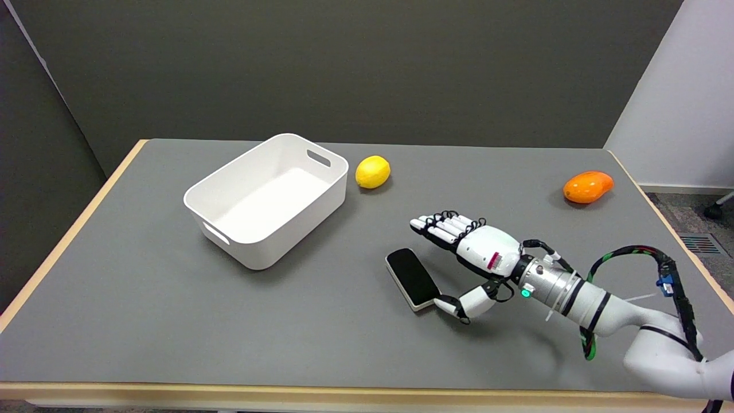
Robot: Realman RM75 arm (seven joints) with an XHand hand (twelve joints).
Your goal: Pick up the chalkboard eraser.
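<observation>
My right hand [467,252] lies spread beside the chalkboard eraser [413,278], thumb seemingly touching its near corner, holding nothing.

Right hand [471,252] low, fingers spread

The right arm [659,338] runs off the lower right edge. Whether the hand's [476,255] thumb touches the chalkboard eraser [412,279] is unclear. The counter's [143,321] near corners are cropped.

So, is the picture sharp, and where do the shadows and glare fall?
Head view: sharp overall; soft light from above, faint shadows under the right hand, chalkboard eraser and white bin; a small glare spot on the orange fruit.
</observation>
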